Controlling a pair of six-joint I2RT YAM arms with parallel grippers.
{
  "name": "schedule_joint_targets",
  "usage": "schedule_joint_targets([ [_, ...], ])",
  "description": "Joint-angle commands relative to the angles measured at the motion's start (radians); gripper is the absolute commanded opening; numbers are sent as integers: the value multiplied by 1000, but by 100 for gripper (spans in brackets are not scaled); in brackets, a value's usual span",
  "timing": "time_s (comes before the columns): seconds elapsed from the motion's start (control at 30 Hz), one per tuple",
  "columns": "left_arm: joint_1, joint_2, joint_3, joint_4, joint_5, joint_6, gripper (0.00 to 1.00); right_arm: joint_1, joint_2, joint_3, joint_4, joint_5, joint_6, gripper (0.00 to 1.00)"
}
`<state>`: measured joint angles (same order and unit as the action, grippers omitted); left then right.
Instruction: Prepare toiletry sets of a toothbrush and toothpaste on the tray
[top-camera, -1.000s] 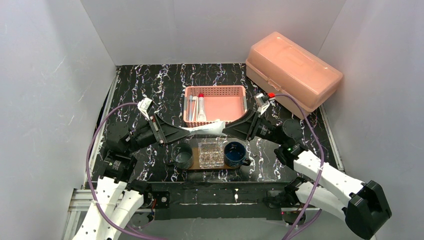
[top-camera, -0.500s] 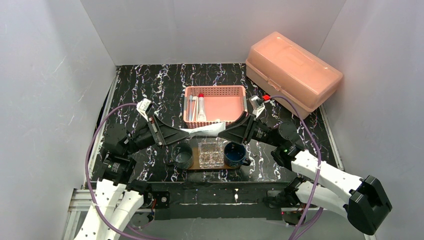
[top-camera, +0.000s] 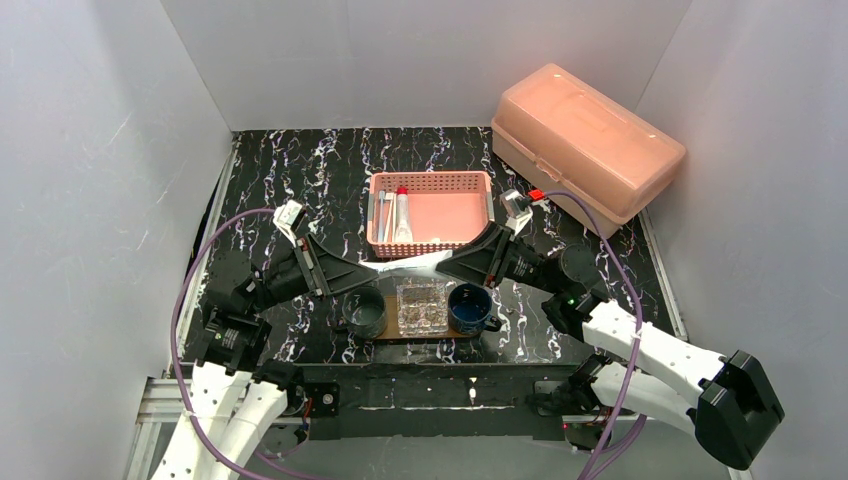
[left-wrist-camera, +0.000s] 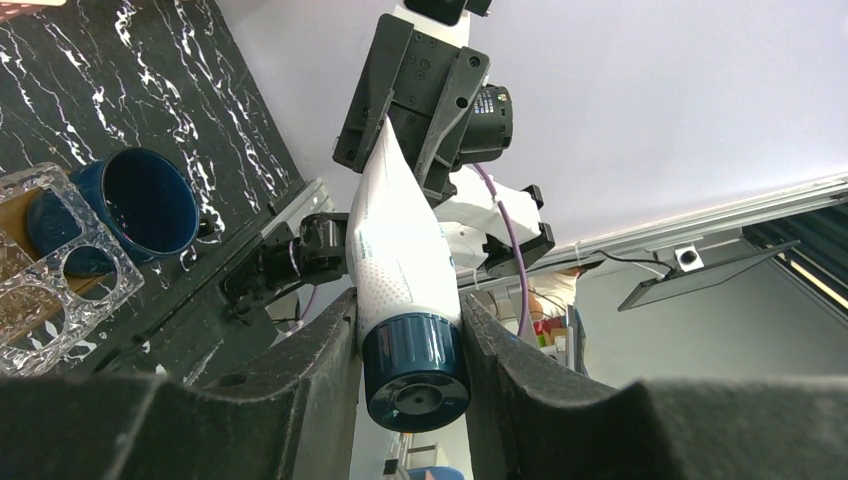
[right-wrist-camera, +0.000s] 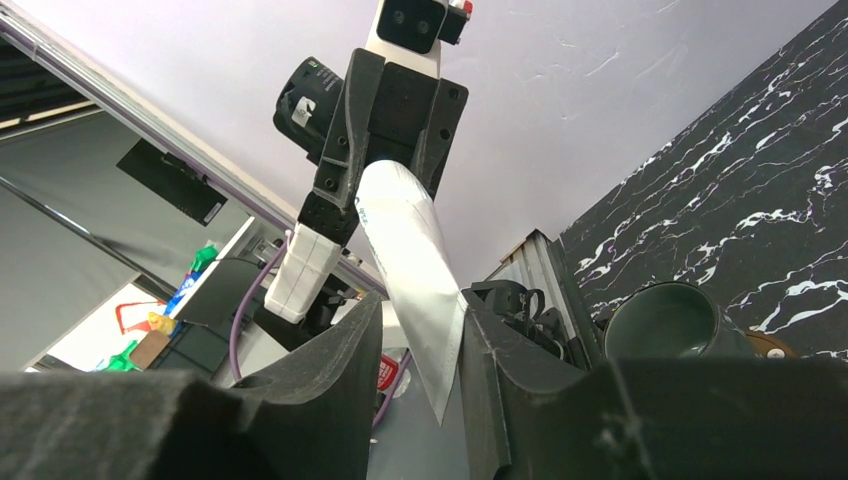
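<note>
A white toothpaste tube (top-camera: 405, 262) with a dark blue cap (left-wrist-camera: 415, 370) hangs level between my two grippers, above the cups. My left gripper (top-camera: 365, 268) is shut on its cap end (left-wrist-camera: 410, 335). My right gripper (top-camera: 447, 262) is closing on its flat crimped end (right-wrist-camera: 420, 340). Below stand the grey-green cup (top-camera: 364, 311), the clear glass cup (top-camera: 422, 305) and the dark blue mug (top-camera: 470, 307) on the brown wooden tray (top-camera: 395, 338). Slim toothbrushes (top-camera: 382, 215) lie in the pink basket. All three cups look empty.
The pink mesh basket (top-camera: 450, 212) sits behind the cups and also holds a red-capped tube (top-camera: 402, 215). A large salmon lidded box (top-camera: 585, 140) stands at the back right. White walls enclose the black marbled table.
Both grippers and the tube between them have shifted slightly nearer. The grip on the cap end is unchanged, while the right gripper has closed further.
</note>
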<state>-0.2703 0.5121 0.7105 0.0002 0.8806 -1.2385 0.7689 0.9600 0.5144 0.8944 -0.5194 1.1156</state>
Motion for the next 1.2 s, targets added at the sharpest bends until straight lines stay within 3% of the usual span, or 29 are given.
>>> schedule_joint_targets([
  [0.0, 5, -5, -5, 40, 27, 5, 0, 12, -1, 27, 77, 9, -5, 39],
  [0.23, 4, 4, -5, 41, 29, 15, 0, 22, 10, 17, 95, 7, -4, 31],
  [0.4, 4, 8, -5, 40, 33, 25, 0, 29, 28, 9, 130, 1, 13, 1],
  [0.63, 5, 21, -8, 28, 61, 55, 2, 31, 16, 6, 123, 10, -2, 1],
  [0.83, 5, 30, 12, -86, 67, 147, 43, 32, -6, 20, 75, 11, -28, 1],
  [1.03, 5, 38, 34, -183, 77, 251, 70, 32, -30, 55, -23, 15, -78, 1],
  [1.17, 4, 44, 57, -252, 85, 338, 78, 32, -38, 101, -142, -4, -144, 1],
])
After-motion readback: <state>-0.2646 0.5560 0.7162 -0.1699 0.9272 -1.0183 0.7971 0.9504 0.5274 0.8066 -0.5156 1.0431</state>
